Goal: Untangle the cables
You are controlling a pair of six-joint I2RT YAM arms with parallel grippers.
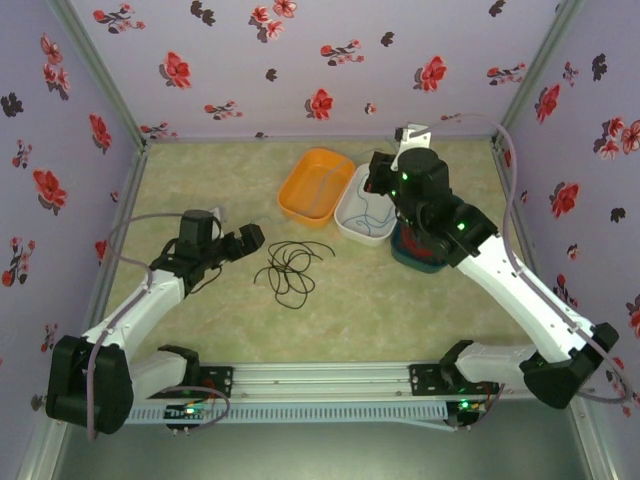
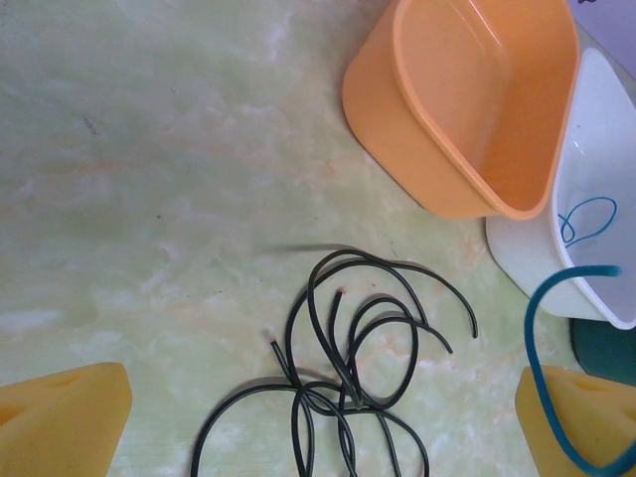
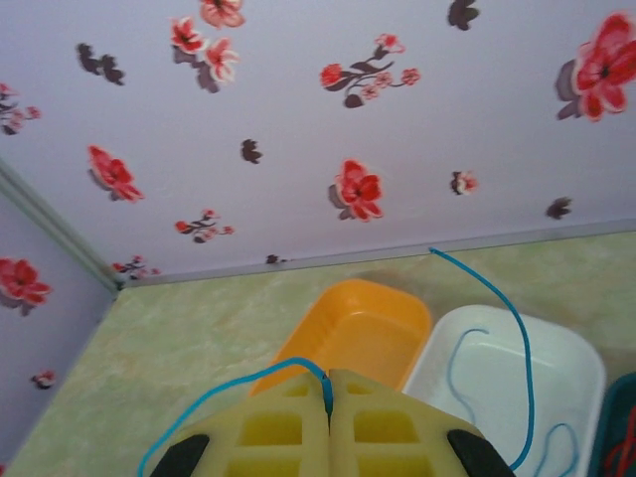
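The black cable [image 2: 350, 370] lies in a tangle of loops on the table, also seen from above as the black cable [image 1: 291, 266]. My left gripper [image 2: 323, 437] hovers over it, open, its yellow pads [image 2: 62, 417] wide apart either side; from above the left gripper [image 1: 243, 243] is just left of the tangle. My right gripper [image 3: 327, 390] is shut on the blue cable [image 3: 523, 348], whose free length hangs in the air. The right gripper [image 1: 378, 178] hangs over the white tray. A bit of red cable [image 3: 621, 447] shows in the teal tray.
An orange tray [image 1: 317, 183] stands next to the white tray [image 1: 345, 215] at the back of the table. The teal tray [image 1: 420, 262] sits partly under the right arm. Flowered walls close in the table on three sides.
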